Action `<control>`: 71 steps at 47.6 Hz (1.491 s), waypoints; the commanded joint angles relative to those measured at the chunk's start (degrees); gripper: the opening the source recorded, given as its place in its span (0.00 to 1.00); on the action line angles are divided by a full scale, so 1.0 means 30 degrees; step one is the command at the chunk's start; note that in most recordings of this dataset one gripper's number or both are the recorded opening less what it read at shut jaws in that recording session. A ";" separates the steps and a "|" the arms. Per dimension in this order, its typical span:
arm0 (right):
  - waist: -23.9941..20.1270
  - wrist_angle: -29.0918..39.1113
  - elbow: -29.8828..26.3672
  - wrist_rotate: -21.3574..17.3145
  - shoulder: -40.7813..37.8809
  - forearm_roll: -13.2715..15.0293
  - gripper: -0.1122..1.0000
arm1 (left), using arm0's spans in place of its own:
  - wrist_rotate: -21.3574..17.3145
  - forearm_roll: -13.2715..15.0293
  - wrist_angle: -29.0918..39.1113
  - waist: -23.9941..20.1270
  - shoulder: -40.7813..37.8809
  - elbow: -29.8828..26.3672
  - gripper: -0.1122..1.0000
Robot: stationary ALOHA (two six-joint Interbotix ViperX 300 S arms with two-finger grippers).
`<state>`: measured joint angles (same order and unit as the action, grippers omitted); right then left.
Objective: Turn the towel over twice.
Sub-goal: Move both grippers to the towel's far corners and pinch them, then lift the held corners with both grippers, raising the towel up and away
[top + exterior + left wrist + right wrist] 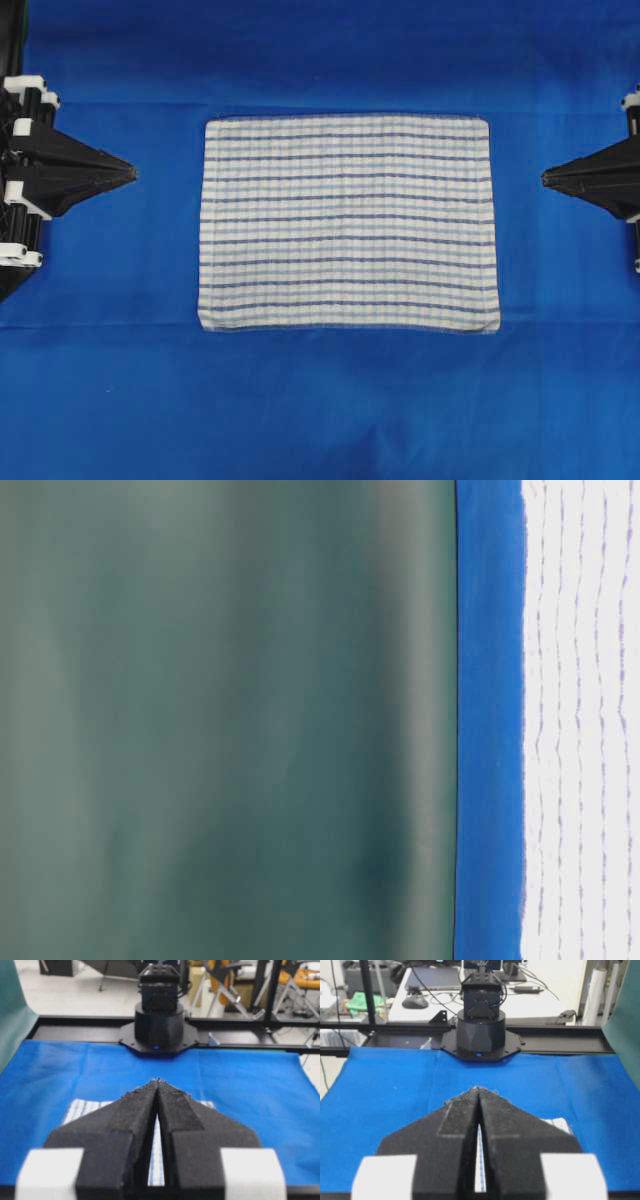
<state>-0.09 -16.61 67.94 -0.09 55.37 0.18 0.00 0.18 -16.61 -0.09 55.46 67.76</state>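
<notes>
The towel [348, 222] lies flat in the middle of the cloth [320, 400] that covers the tabletop, its long edges running along the cloth's long edges. The left gripper [130, 172] sits off the towel's left edge, the right gripper [546, 178] off its right edge, both apart from it.

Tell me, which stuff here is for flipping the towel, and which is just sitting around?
For the job:
- towel, lying flat
- left gripper, jaws shut, beside the towel, not touching
- right gripper, jaws shut, also apart from it

Just there:
- blue cloth under the towel
- green backdrop
- arm base across the table
</notes>
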 commanded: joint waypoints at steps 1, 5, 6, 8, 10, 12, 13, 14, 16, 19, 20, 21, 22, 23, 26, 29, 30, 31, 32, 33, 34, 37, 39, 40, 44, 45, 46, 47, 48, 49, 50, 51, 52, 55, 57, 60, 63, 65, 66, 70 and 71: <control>0.0234 -0.0029 -0.0557 0.0000 -0.0176 -0.0029 0.10 | -0.0352 0.0293 0.0264 -0.0205 -0.0176 -0.0205 0.10; 0.0615 0.0674 -0.0645 -0.0029 -0.0264 -0.0029 0.10 | -0.0557 0.0293 0.0322 -0.0469 -0.0234 -0.0176 0.10; 0.0850 0.1025 -0.0703 -0.0059 -0.0352 -0.0029 0.10 | -0.0586 0.0293 0.0322 -0.0557 -0.0234 -0.0205 0.10; 0.1172 0.1436 -0.0791 -0.0088 -0.0439 -0.0029 0.10 | -0.0615 0.0293 0.0293 -0.0732 -0.0293 -0.0205 0.10; 0.1553 0.1758 -0.0850 -0.0088 -0.0527 -0.0029 0.10 | -0.0615 0.0293 0.0293 -0.0967 -0.0322 -0.0176 0.10; 0.1904 0.1963 -0.0879 -0.0117 -0.0703 -0.0059 0.10 | -0.0615 0.0322 0.0410 -0.1260 -0.0381 -0.0117 0.10; 0.2080 0.2080 -0.0908 -0.0117 -0.0791 -0.0029 0.10 | -0.0615 0.0293 0.0439 -0.1406 -0.0410 -0.0117 0.10; 0.2285 0.2227 -0.0908 -0.0146 -0.0850 -0.0029 0.10 | -0.0615 0.0322 0.0469 -0.1582 -0.0498 -0.0088 0.10; 0.2725 0.2402 -0.0908 -0.0176 -0.1055 -0.0029 0.10 | -0.0615 0.0322 0.0469 -0.1875 -0.0645 -0.0059 0.10; 0.3604 0.2607 -0.0879 -0.0205 -0.1494 -0.0088 0.10 | -0.0615 0.0322 0.0469 -0.2402 -0.0996 0.0059 0.10; 0.3838 0.2666 -0.0850 -0.0205 -0.1670 -0.0088 0.10 | -0.0615 0.0322 0.0469 -0.2607 -0.1143 0.0088 0.10; 0.4102 0.2725 -0.0850 -0.0205 -0.1816 -0.0117 0.10 | -0.0586 0.0322 0.0469 -0.2959 -0.1377 0.0117 0.10; 0.4336 0.2783 -0.0820 -0.0205 -0.2021 -0.0117 0.10 | -0.0586 0.0293 0.0469 -0.3164 -0.1582 0.0146 0.10; 0.4570 0.2813 -0.0820 -0.0205 -0.2227 -0.0117 0.10 | -0.0586 0.0322 0.0439 -0.3398 -0.1787 0.0205 0.10; 0.5303 0.2871 -0.0791 -0.0205 -0.2871 -0.0176 0.10 | -0.0557 0.0322 0.0293 -0.4014 -0.2461 0.0293 0.10; 0.6035 0.2871 -0.0762 -0.0205 -0.3809 -0.0234 0.11 | -0.0527 0.0322 0.0176 -0.4541 -0.3281 0.0352 0.11; 0.6211 0.2871 -0.0762 -0.0205 -0.4102 -0.0264 0.11 | -0.0527 0.0322 0.0088 -0.4717 -0.3574 0.0381 0.11; 0.6416 0.2871 -0.0791 -0.0205 -0.4453 -0.0322 0.11 | -0.0527 0.0322 0.0029 -0.4893 -0.3838 0.0410 0.13; 0.6563 0.2871 -0.0791 -0.0205 -0.4746 -0.0322 0.11 | -0.0527 0.0322 -0.0146 -0.5156 -0.4277 0.0410 0.16; 0.6709 0.2871 -0.0820 -0.0205 -0.5098 -0.0352 0.11 | -0.0527 0.0322 -0.0234 -0.5332 -0.4629 0.0410 0.19; 0.6855 0.2900 -0.0879 -0.0205 -0.5420 -0.0352 0.11 | -0.0557 0.0322 -0.0381 -0.5508 -0.4922 0.0410 0.23; 0.7412 0.2900 -0.1025 -0.0205 -0.6680 -0.0381 0.14 | -0.0527 0.0322 -0.0791 -0.6035 -0.5918 0.0410 0.37; 0.7676 0.2900 -0.1201 -0.0205 -0.7471 -0.0410 0.24 | -0.0557 0.0322 -0.1113 -0.6387 -0.6563 0.0439 0.48; 0.7793 0.2871 -0.1230 -0.0205 -0.7910 -0.0410 0.29 | -0.0557 0.0322 -0.1289 -0.6562 -0.6914 0.0439 0.55; 0.8291 0.2900 -0.1523 -0.0205 -0.9492 -0.0410 0.53 | -0.0557 0.0322 -0.2109 -0.7266 -0.8555 0.0439 0.77; 0.8467 0.2871 -0.1641 -0.0205 -1.0078 -0.0410 0.58 | -0.0557 0.0322 -0.2285 -0.7412 -0.8906 0.0410 0.82; 0.8613 0.2871 -0.1699 -0.0176 -1.0430 -0.0410 0.63 | -0.0557 0.0322 -0.2461 -0.7559 -0.9287 0.0410 0.86; 0.8730 0.2842 -0.1758 -0.0176 -1.0811 -0.0410 0.67 | -0.0557 0.0322 -0.2666 -0.7676 -0.9668 0.0439 0.89; 0.8818 0.2842 -0.1846 -0.0176 -1.1191 -0.0410 0.69 | -0.0557 0.0322 -0.2871 -0.7793 -1.0020 0.0439 0.91; 0.8906 0.2813 -0.1904 -0.0176 -1.1543 -0.0381 0.70 | -0.0557 0.0322 -0.3135 -0.7969 -1.0605 0.0439 0.93; 0.8994 0.2813 -0.1963 -0.0146 -1.1836 -0.0352 0.69 | -0.0557 0.0322 -0.3311 -0.8057 -1.0957 0.0410 0.93; 0.9082 0.2813 -0.2051 -0.0146 -1.2217 -0.0352 0.68 | -0.0557 0.0322 -0.3516 -0.8174 -1.1309 0.0410 0.92; 0.9141 0.2783 -0.2051 -0.0117 -1.2539 -0.0352 0.67 | -0.0557 0.0322 -0.3721 -0.8232 -1.1660 0.0381 0.92; 0.9346 0.2666 -0.2227 -0.0117 -1.3389 -0.0293 0.64 | -0.0527 0.0322 -0.4365 -0.8467 -1.2715 0.0322 0.91; 0.9521 0.2578 -0.2314 -0.0117 -1.4063 -0.0264 0.64 | -0.0527 0.0322 -0.4834 -0.8613 -1.3447 0.0293 0.91; 0.9727 0.2373 -0.2373 -0.0117 -1.4795 -0.0234 0.64 | -0.0527 0.0322 -0.5596 -0.8818 -1.4707 0.0176 0.91; 0.9990 0.2168 -0.2402 -0.0117 -1.5557 -0.0205 0.64 | -0.0527 0.0322 -0.6123 -0.9023 -1.5703 0.0059 0.91; 1.0137 0.1992 -0.2432 -0.0117 -1.6025 -0.0205 0.64 | -0.0527 0.0322 -0.6416 -0.9170 -1.6318 -0.0029 0.91; 1.0195 0.1904 -0.2432 -0.0088 -1.6230 -0.0205 0.64 | -0.0527 0.0322 -0.6621 -0.9316 -1.6787 -0.0088 0.91; 1.0371 0.1582 -0.2432 -0.0059 -1.6963 -0.0205 0.64 | -0.0527 0.0322 -0.7002 -0.9551 -1.7930 -0.0381 0.91; 1.0400 0.1553 -0.2432 -0.0059 -1.7080 -0.0205 0.64 | -0.0527 0.0322 -0.7031 -0.9609 -1.8164 -0.0439 0.91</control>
<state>30.67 -10.81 61.52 -0.35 4.92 -0.62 -1.67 1.05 -36.39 -28.30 3.16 67.76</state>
